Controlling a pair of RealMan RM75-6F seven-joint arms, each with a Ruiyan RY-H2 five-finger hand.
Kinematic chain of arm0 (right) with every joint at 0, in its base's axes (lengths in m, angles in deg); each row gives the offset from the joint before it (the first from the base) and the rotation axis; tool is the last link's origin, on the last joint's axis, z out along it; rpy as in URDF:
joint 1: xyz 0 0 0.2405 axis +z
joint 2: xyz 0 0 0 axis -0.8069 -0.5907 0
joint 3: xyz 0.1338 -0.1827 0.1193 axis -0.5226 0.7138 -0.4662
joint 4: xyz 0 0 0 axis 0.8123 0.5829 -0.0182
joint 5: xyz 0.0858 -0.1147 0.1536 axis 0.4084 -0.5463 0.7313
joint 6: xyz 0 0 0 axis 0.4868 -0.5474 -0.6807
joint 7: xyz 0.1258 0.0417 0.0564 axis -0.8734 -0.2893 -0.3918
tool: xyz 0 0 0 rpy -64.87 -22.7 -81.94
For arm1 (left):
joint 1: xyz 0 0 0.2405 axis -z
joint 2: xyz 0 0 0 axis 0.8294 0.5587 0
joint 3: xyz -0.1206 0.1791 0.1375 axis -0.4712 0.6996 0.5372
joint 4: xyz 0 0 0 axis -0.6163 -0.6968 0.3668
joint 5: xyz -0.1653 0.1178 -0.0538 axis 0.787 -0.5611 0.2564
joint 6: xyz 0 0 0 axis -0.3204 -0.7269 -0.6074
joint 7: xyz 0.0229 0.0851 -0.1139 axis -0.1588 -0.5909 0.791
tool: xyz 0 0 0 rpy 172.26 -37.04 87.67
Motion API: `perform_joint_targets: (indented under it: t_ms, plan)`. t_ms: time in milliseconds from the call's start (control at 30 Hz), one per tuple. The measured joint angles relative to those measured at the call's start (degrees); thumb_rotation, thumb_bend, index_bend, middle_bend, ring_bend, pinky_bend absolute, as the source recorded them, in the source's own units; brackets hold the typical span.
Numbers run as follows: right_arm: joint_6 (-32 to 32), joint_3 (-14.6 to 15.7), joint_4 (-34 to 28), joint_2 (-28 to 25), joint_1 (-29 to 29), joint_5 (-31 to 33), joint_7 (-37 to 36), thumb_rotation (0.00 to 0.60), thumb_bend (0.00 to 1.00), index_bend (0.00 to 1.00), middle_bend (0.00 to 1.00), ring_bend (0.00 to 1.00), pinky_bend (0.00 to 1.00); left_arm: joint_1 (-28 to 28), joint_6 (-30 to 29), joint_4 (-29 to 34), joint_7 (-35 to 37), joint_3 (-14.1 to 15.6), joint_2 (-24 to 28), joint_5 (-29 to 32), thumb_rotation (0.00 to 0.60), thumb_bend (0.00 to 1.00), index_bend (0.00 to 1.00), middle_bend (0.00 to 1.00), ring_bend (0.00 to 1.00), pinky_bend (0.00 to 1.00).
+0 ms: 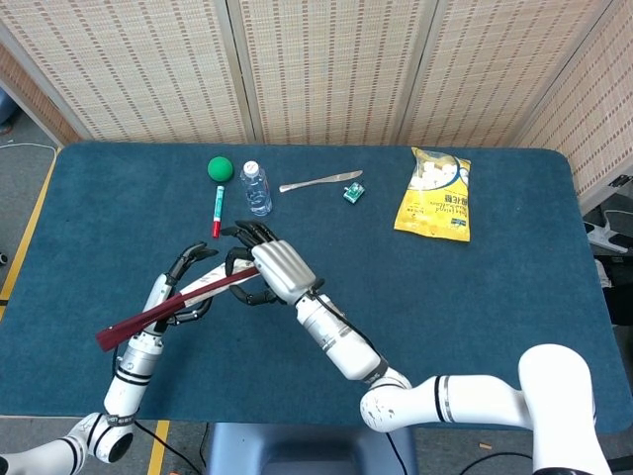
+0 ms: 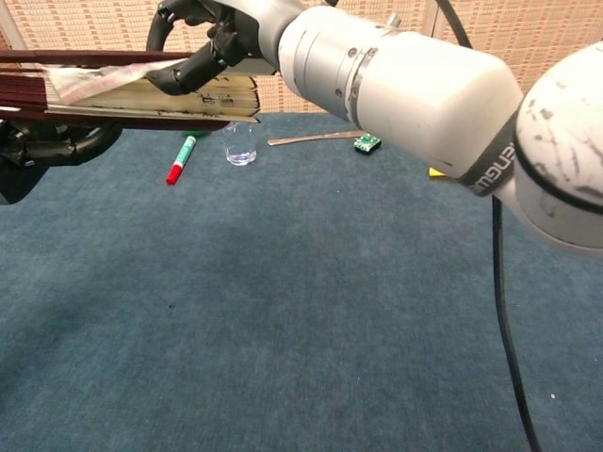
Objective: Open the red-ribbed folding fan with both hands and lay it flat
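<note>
The red-ribbed folding fan is held above the table, slanting from lower left to upper right, nearly closed. In the chest view the fan crosses the upper left, a strip of cream leaf showing between its dark red ribs. My right hand grips the fan's wide end, fingers curled over it; in the chest view the right hand and its big white forearm fill the top. My left hand grips the fan near its middle from below, and the chest view shows that left hand under the ribs.
Along the back of the blue table lie a green ball, a small clear bottle, a red-and-green marker, a metal knife, a small green item and a yellow snack bag.
</note>
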Motion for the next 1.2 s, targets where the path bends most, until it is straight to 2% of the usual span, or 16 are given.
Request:
perform_joint_targets:
  t_ms: [167,367,600,1200]
  plan:
    - [0.02,-0.07,0.40,0.34,0.23,-0.02,-0.31,0.600,0.34,0.78,0.12,0.00,0.00,0.23,0.23,0.18,-0.14,-0.28,-0.07,0.20,0.600,0.41,0.35,0.45,0.21,0.23]
    - [0.15,0.21,0.45,0.25,0.09,-0.58,-0.64,0.600,0.34,0.78,0.12,0.00,0.00,0.33,0.60,0.67,-0.23,-0.79,0.03,0.82,0.600,0.46,0.46,0.57,0.30,0.26]
    - [0.12,0.03,0.62,0.02,-0.02,-0.72,-1.28,0.600,0.34,0.77,0.12,0.00,0.00,0.17,0.95,0.58,-0.11,-0.80,0.03,1.24,0.600,0.52,0.50,0.61,0.33,0.28]
    - [0.51,0.54,1.07,-2.74,-1.73,-1.83,-2.35,0.600,0.34,0.77,0.12,0.00,0.00,-0.14,1.32,-1.19,-0.75,-1.03,0.47,1.83,0.600,0.49,0.46,0.57,0.33,0.28]
